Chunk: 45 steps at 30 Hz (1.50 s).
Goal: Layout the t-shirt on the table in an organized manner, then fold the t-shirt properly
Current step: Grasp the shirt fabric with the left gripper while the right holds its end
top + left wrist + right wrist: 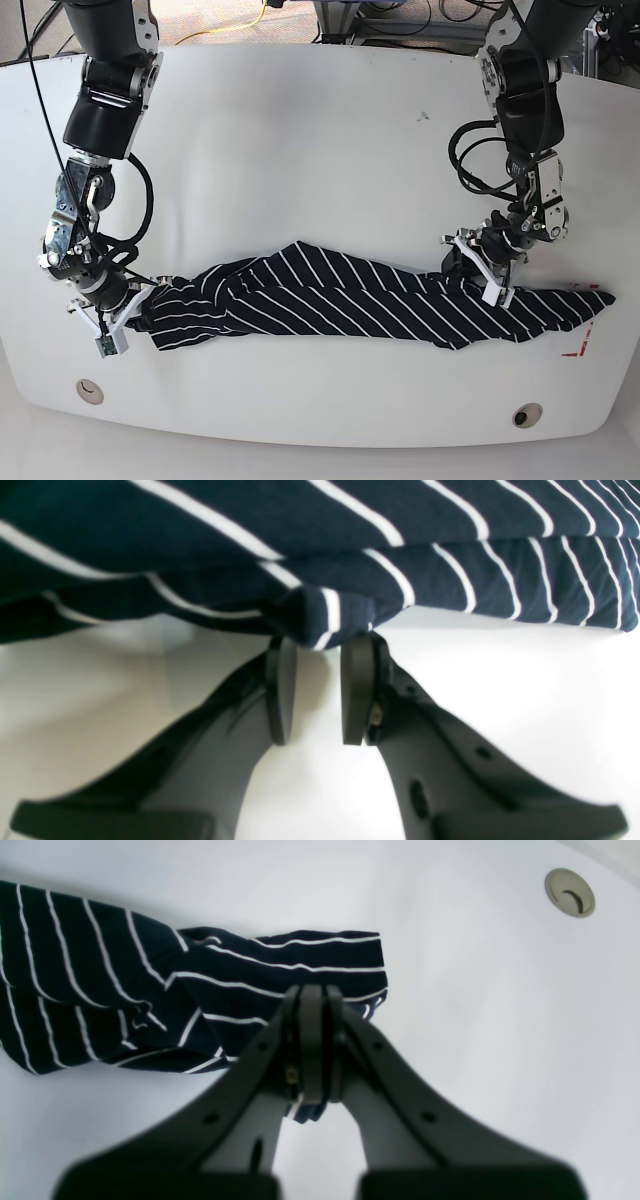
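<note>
The dark navy t-shirt (340,300) with thin white stripes lies stretched in a long, rumpled band across the front of the white table (300,140). In the left wrist view my left gripper (319,644) stands open, its pads apart. A folded edge of the t-shirt (320,615) rests just at the fingertips (281,680). In the base view the left gripper (474,266) sits over the shirt's right part. My right gripper (313,992) is shut on the t-shirt (240,975), pinching a bunched end. From the base it shows as the right gripper (138,306) at the shirt's left end.
Two round fittings (90,391) (527,414) sit near the table's front edge, and one round fitting (569,892) shows in the right wrist view. A red corner mark (578,347) lies by the shirt's right end. Cables and gear run behind the far edge.
</note>
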### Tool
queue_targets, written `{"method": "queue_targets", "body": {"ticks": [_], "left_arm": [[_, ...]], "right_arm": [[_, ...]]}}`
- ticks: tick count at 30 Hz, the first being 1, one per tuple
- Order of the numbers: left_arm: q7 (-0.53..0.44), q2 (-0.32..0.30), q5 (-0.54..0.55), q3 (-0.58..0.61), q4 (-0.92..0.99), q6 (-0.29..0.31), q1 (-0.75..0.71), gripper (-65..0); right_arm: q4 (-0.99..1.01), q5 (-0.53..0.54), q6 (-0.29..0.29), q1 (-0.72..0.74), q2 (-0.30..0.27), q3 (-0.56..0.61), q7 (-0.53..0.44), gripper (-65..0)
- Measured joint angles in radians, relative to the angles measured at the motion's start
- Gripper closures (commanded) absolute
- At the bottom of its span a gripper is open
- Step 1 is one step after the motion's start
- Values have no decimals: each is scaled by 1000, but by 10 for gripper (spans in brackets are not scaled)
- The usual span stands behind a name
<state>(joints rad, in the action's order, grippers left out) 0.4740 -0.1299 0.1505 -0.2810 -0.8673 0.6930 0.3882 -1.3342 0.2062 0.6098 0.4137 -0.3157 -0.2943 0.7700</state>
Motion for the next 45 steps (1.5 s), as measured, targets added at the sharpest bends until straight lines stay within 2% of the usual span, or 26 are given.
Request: {"method": "queue_targets", "body": {"ticks": [12, 18, 20, 26, 45], "left_arm": [[3, 11, 0, -1, 2, 0, 4, -147], [18, 16, 5, 1, 2, 3, 7, -289], [27, 15, 9, 1, 0, 4, 9, -314], [26, 16, 10, -1, -1, 4, 10, -282], [43, 15, 76, -1, -1, 0, 11, -281]], "right_arm": [[0, 0, 0, 0, 0, 0, 0, 0], [0, 0, 0, 0, 0, 0, 0, 0], [0, 0, 0, 0, 0, 0, 0, 0], [0, 0, 0, 1, 0, 0, 0, 0], [0, 0, 0, 1, 0, 0, 0, 0]]}}
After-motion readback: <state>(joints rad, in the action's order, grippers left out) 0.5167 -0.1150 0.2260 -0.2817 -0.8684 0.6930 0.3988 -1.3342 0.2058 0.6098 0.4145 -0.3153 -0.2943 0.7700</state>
